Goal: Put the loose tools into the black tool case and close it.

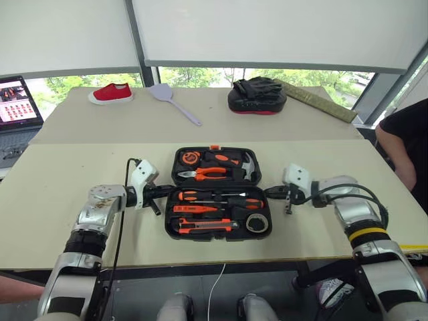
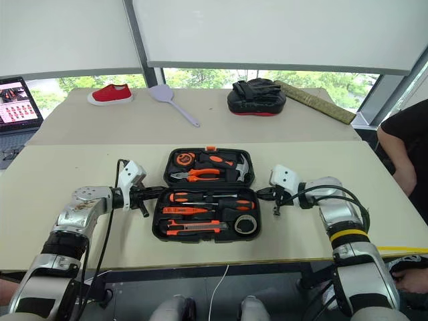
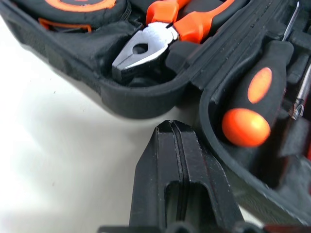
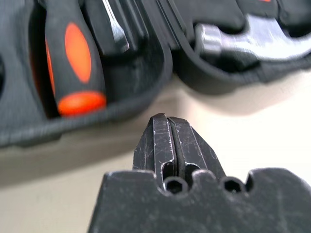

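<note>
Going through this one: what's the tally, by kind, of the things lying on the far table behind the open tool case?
Red slip-on fabric shoe: 1
Lilac plastic spatula: 1
Black padded mitt with red rim: 1
Long olive-brown flat strip: 1
Total: 4

Bright window daylight; soft shadows; blurred wrist close-ups.

Red shoe (image 1: pixel 111 93), lilac spatula (image 1: pixel 172 100), padded mitt (image 1: pixel 257 95)

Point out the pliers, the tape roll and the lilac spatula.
pliers (image 1: pixel 208 172): left eye view, on the orange handles.
tape roll (image 1: pixel 255 223): left eye view, on its grey ring.
lilac spatula (image 1: pixel 161 91): left eye view, on the blade.
</note>
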### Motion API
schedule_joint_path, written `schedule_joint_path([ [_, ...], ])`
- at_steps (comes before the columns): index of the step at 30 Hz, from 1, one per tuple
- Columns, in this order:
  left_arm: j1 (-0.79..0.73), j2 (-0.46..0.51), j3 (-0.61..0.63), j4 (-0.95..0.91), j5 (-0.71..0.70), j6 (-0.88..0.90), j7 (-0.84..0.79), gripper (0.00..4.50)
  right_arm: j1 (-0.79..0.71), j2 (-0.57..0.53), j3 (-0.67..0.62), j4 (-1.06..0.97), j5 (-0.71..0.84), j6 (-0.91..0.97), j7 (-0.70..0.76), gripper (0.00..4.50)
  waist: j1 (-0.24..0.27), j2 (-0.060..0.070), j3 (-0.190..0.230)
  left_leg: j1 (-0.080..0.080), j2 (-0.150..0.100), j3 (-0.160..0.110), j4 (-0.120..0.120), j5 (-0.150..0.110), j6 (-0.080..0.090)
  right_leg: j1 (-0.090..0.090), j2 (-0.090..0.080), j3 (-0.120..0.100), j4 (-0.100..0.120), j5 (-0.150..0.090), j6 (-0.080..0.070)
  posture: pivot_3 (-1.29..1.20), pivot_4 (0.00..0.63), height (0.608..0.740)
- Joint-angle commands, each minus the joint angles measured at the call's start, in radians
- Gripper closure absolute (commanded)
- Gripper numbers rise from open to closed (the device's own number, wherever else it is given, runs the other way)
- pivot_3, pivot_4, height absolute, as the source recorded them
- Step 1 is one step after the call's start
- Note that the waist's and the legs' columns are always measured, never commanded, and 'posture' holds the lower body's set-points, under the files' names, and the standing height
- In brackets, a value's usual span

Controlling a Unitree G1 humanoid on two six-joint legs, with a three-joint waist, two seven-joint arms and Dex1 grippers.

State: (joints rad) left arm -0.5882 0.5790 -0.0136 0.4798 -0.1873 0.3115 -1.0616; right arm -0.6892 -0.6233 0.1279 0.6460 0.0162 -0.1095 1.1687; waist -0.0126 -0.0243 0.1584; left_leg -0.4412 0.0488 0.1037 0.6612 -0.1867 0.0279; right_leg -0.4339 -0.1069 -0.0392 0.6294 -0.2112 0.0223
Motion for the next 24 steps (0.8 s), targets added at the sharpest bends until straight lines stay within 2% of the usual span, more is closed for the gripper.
schedule_joint_path([
  [1,-0.039,0.069,0.038,-0.020,-0.057,0.110,-0.069,3.74,-0.002,-0.053,-0.056,-0.107,0.072,0.161,0.035,4.21,-0.002,0.000,0.000,0.000,0.000,0.000,0.000,0.000,0.000,0.000,0.000,0.000,0.000,0.000,0.000,0.00,0.150,0.740],
  [3,-0.060,0.122,0.031,-0.024,-0.047,0.211,-0.071,2.96,-0.019,-0.067,-0.073,-0.132,0.085,0.194,0.025,3.69,-0.004,0.000,0.000,0.000,0.000,0.000,0.000,0.000,0.000,-0.001,0.000,0.000,0.001,0.000,0.000,0.00,0.150,0.740],
  [5,-0.085,0.163,0.018,-0.028,-0.056,0.301,-0.101,2.22,-0.037,-0.076,-0.082,-0.176,0.105,0.321,0.014,2.92,-0.006,0.000,0.000,0.000,0.001,-0.001,0.000,0.000,0.000,-0.001,0.001,0.000,0.001,0.000,0.000,0.00,0.150,0.740],
  [7,-0.144,0.173,0.016,-0.012,-0.057,0.383,-0.075,1.53,-0.071,-0.094,-0.043,-0.220,0.036,0.497,-0.054,2.38,-0.004,0.000,0.000,0.000,0.001,-0.001,0.000,0.000,0.000,-0.001,0.001,0.000,0.001,0.000,0.000,0.00,0.150,0.740],
  [9,-0.201,0.181,-0.019,0.024,-0.033,0.459,-0.068,0.65,-0.120,-0.077,-0.020,-0.267,0.028,0.708,-0.094,1.57,0.000,0.000,0.001,0.000,0.000,-0.001,0.000,0.000,0.000,-0.001,0.001,0.001,0.001,0.000,0.000,0.00,0.150,0.740],
  [10,-0.231,0.168,-0.022,0.049,-0.025,0.471,-0.051,0.40,-0.155,-0.056,-0.025,-0.276,0.063,0.823,-0.093,1.32,0.000,0.000,0.001,0.000,0.000,-0.001,0.001,0.001,0.000,-0.001,0.001,0.001,0.001,0.000,0.000,0.00,0.150,0.740],
  [14,-0.335,0.099,0.006,0.135,-0.039,0.526,0.026,0.37,-0.256,-0.006,-0.016,-0.251,0.108,1.057,-0.106,0.02,0.003,0.000,0.001,0.000,0.000,-0.002,0.001,0.001,0.000,-0.001,0.001,0.001,0.002,0.000,0.000,0.00,0.150,0.740],
  [19,-0.436,0.012,-0.007,0.267,-0.005,0.505,0.104,0.37,-0.420,0.086,-0.003,-0.001,0.076,1.077,-0.213,0.02,0.000,-0.001,0.001,-0.004,-0.001,-0.002,0.001,0.001,0.000,-0.003,0.001,0.000,0.002,0.000,0.000,0.00,0.150,0.740],
  [24,-0.458,-0.006,-0.011,0.332,0.011,0.479,0.106,0.37,-0.501,0.134,-0.001,0.174,0.064,1.021,-0.253,0.02,-0.003,-0.001,0.001,-0.005,-0.001,-0.001,0.001,0.000,0.001,-0.004,0.001,0.000,0.002,0.000,0.000,0.00,0.150,0.740],
])
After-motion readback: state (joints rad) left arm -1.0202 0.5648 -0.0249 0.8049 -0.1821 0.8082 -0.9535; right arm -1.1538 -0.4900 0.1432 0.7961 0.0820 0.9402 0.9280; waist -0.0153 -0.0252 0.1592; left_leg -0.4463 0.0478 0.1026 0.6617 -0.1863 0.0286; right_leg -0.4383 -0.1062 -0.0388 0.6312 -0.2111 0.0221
